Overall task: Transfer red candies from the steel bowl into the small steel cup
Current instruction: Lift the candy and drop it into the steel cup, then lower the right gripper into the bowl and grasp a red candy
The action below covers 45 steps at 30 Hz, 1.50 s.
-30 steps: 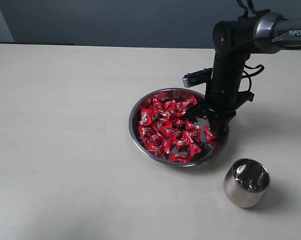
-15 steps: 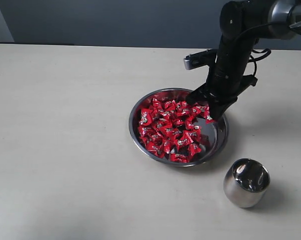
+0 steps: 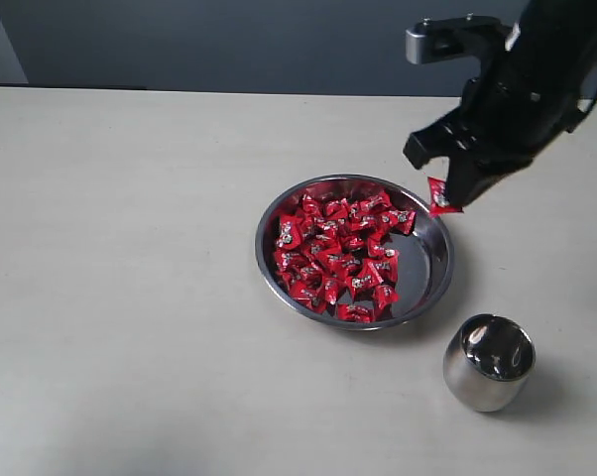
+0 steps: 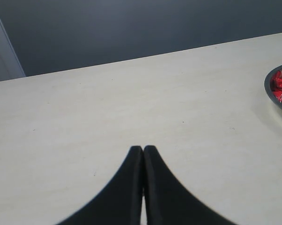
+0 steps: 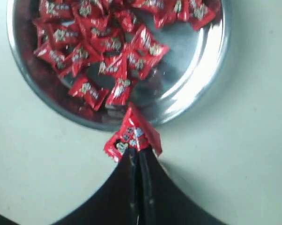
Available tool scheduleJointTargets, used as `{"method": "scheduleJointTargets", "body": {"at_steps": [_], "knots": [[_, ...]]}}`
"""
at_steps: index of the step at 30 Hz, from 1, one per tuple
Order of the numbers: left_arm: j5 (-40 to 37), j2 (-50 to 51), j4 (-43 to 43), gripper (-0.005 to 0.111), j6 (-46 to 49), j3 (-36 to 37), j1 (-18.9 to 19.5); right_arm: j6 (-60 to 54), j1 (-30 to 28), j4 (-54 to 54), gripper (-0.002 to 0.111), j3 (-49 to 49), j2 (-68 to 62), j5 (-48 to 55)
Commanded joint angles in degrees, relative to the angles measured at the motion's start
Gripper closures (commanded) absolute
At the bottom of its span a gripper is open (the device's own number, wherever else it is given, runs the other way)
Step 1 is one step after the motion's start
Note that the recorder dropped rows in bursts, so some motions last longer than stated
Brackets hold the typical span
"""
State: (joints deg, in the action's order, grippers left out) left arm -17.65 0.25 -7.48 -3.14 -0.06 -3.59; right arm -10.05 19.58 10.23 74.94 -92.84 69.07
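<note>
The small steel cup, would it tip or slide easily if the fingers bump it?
The small steel cup looks squat, so it would probably slide before tipping. Its polished, rounded wall seems slippery for a grip. If it did fall over, the barrel shape would likely let it roll on the table.

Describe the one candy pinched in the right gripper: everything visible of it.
The held candy is a small pillow in a shiny red crinkled wrapper with white-silver marks and flared ends. The right gripper has its jaws shut on one edge, so most of it sticks out past the tips. It hangs in the air by the rim of the steel bowl, touching only the jaws, apart from the other candies lying in the bowl.
</note>
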Motion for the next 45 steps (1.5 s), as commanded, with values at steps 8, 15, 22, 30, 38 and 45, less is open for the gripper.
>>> {"method": "scheduleJointTargets", "body": {"at_steps": [8, 15, 22, 30, 38, 45], "knots": [[0.4, -0.2, -0.1, 0.106, -0.3, 0.1, -0.5, 1.1, -0.1, -0.5, 0.109, -18.6, 16.1, -3.0], [0.4, -0.2, -0.1, 0.106, -0.3, 0.1, -0.5, 1.1, -0.1, -0.3, 0.109, -25.1, 13.8, -8.5], [0.4, -0.2, -0.1, 0.106, -0.3, 0.1, -0.5, 1.1, -0.1, -0.2, 0.109, -25.6, 9.7, -8.5], [0.4, -0.2, -0.1, 0.106, -0.3, 0.1, -0.5, 1.1, -0.1, -0.1, 0.082, -25.6, 8.0, -8.4], [0.4, -0.2, -0.1, 0.106, -0.3, 0.1, -0.5, 1.1, -0.1, 3.6, 0.081, -17.3, 8.0, -12.8], [0.4, -0.2, -0.1, 0.106, -0.3, 0.1, -0.5, 0.6, -0.1, 3.6, 0.081, -10.4, 3.6, -17.3]]}}
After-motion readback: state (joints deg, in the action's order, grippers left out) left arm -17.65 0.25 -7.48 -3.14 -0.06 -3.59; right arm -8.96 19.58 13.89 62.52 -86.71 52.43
